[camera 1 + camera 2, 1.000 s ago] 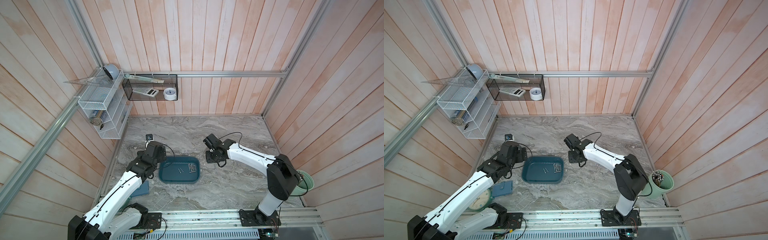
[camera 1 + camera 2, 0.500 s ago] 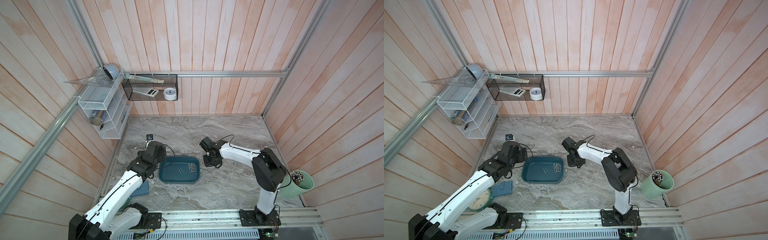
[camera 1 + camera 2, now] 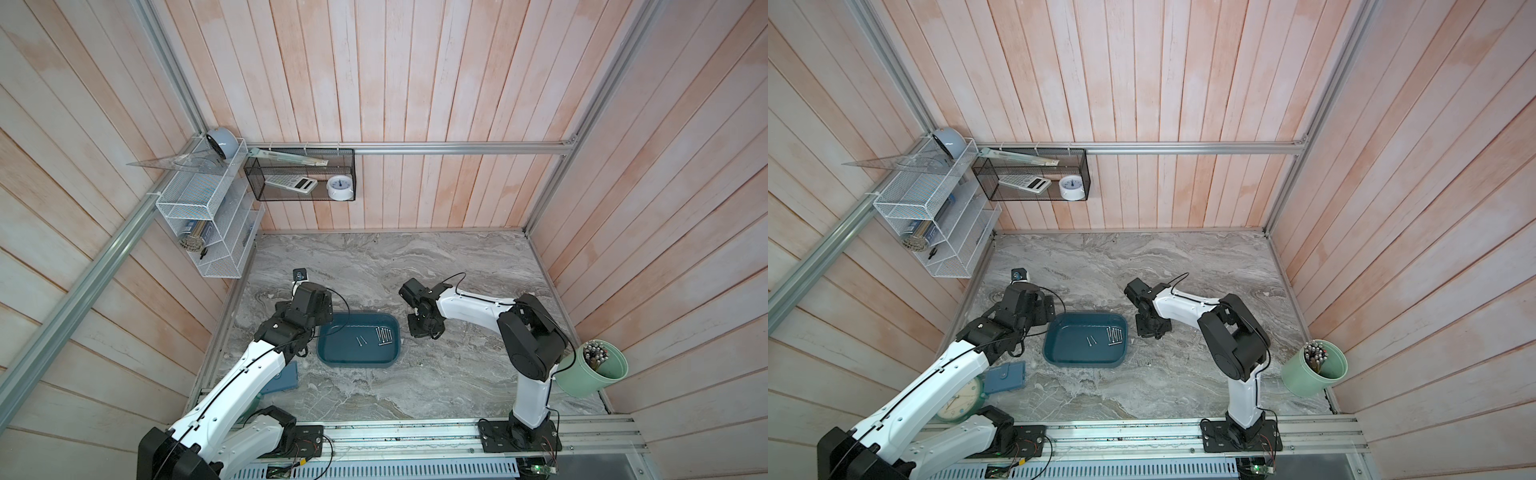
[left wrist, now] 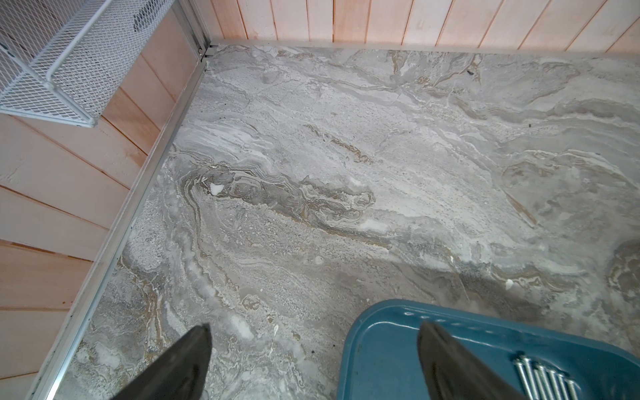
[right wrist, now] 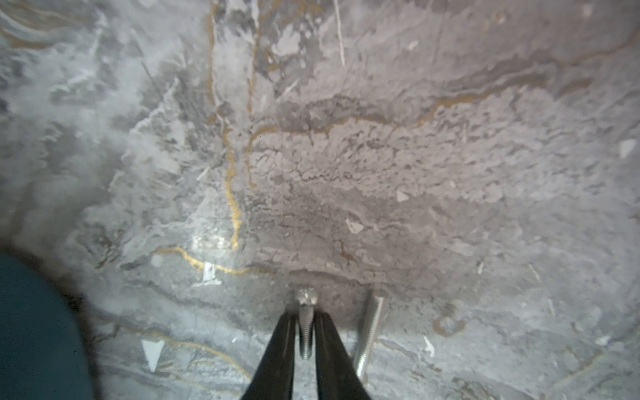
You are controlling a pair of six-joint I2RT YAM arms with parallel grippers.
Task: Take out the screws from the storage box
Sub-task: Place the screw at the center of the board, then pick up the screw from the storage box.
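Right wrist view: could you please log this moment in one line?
right gripper: screw between jaws, outside box | second screw: on table | left gripper: open

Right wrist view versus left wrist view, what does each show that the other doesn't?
Only the right wrist: the right gripper with a screw between its fingertips, and a second screw lying beside it. Only the left wrist: the left gripper wide open, a row of screws in the storage box, a white mesh rack. Both: the marble tabletop and part of the storage box.
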